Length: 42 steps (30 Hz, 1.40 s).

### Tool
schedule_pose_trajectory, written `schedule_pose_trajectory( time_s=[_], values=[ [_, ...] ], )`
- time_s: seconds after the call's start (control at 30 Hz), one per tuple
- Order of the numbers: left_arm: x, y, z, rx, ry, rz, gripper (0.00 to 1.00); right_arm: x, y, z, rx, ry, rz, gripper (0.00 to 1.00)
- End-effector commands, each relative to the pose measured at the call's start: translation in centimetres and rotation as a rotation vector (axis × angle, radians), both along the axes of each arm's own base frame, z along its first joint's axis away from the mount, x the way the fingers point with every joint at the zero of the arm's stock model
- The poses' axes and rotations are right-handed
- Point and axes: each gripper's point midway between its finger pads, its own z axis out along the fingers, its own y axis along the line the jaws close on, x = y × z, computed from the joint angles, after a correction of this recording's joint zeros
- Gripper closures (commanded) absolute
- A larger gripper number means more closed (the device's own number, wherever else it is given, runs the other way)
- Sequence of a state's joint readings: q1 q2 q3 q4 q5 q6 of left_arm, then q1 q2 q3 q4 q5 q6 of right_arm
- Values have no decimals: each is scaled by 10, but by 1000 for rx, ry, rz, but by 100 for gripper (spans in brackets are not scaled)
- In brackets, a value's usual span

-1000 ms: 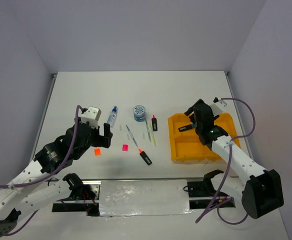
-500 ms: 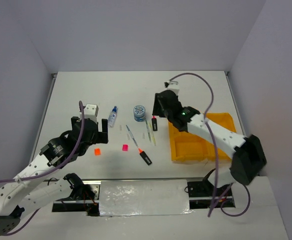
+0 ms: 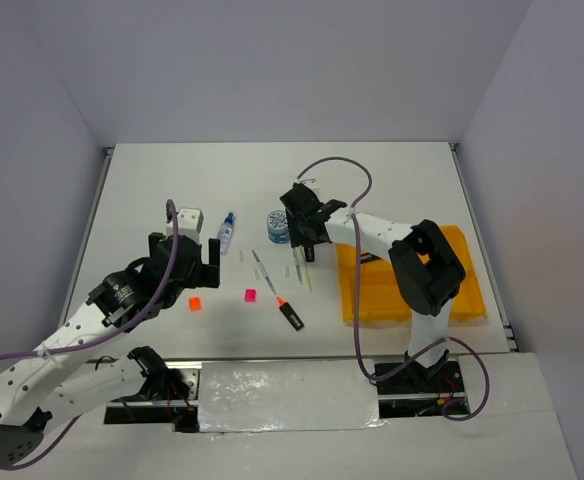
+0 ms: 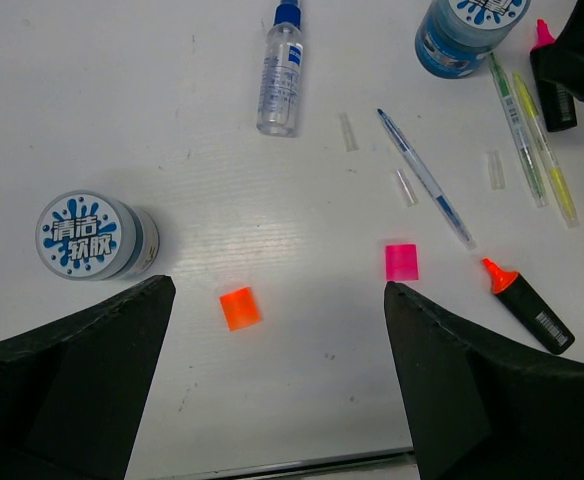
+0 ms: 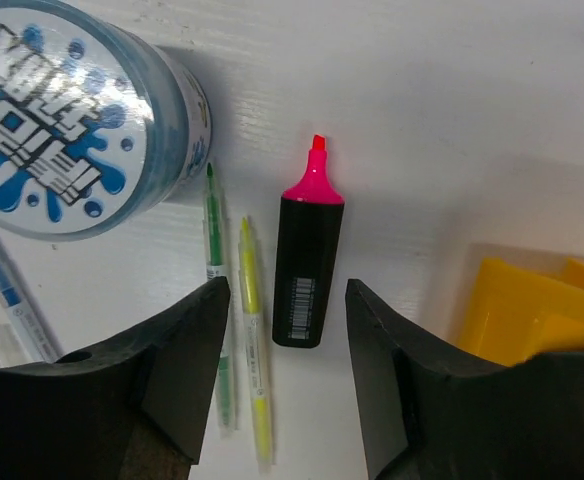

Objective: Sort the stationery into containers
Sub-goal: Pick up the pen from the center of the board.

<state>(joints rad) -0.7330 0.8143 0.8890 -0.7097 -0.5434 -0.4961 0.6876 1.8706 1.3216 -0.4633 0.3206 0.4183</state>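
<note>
Left wrist view shows you the near part of the white table [image 4: 172,100]. Your left gripper [image 4: 277,290] hangs above it with its jaws spread wide and nothing between them. Just past its fingertips lie a tiny orange cube [image 4: 239,307] and, to the right, a tiny pink cube [image 4: 402,261]. Right of the pink cube, a short black highlighter with an orange cap [image 4: 523,306] lies at a slant. On the left, by the left finger, a round blue-white pot [image 4: 92,236] stands upright.

Over on the right sits the orange-yellow plastic tray [image 3: 467,300]; your right arm reaches across its far left corner. All the stationery named here lies on the table, outside the tray.

Farther off, a thin blue pen [image 4: 427,180] lies at a slant, and beyond it a clear bottle with a blue cap [image 4: 280,70] lies on its side. To the right stands a second round blue-white pot [image 5: 72,120], with a thin green pen [image 5: 212,260] and a thin yellow pen [image 5: 254,340] side by side just beside it.

Your right gripper [image 5: 284,300] is down over a short black highlighter with a pink cap [image 5: 307,270], which lies flat just left of the tray. The jaws stand apart, one finger on each side of the highlighter, with a gap showing on both sides.
</note>
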Motion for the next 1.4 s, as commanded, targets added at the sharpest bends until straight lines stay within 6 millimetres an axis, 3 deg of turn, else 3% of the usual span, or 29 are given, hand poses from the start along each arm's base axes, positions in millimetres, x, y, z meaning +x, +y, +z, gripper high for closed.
schedule_pose_trajectory(
  time_s=[0.0,0.83,1.0,1.1,1.17,1.2,1.23,1.3,1.33,1.37],
  values=[
    [4,-5,17,-40,-51,-27,1,10,-2,-7,1,22,8,43],
    [2,-8,18,-55,-57,-53,1,9,-20,-48,-14,96,-15,59],
    [5,-9,15,-57,-43,-38,1,3,-20,-52,1,116,-1,75],
    [3,-20,0,-85,41,-29,1,2,-17,-35,37,90,14,100],
    [3,-37,-16,-137,102,-42,1,1,-16,-3,76,28,18,100],
    [3,-40,-27,-141,129,-34,1,1,-15,31,116,-39,22,100],
    [4,-43,-33,-154,145,-25,1,0,-19,50,125,-80,14,100],
    [7,-57,-49,-183,183,-33,1,-15,-22,79,145,-131,25,100],
    [9,-63,-53,-192,193,-45,1,-24,-28,111,184,-190,29,100],
    [14,-72,-59,-206,200,-52,1,-35,-29,116,197,-196,43,100]
  ],
)
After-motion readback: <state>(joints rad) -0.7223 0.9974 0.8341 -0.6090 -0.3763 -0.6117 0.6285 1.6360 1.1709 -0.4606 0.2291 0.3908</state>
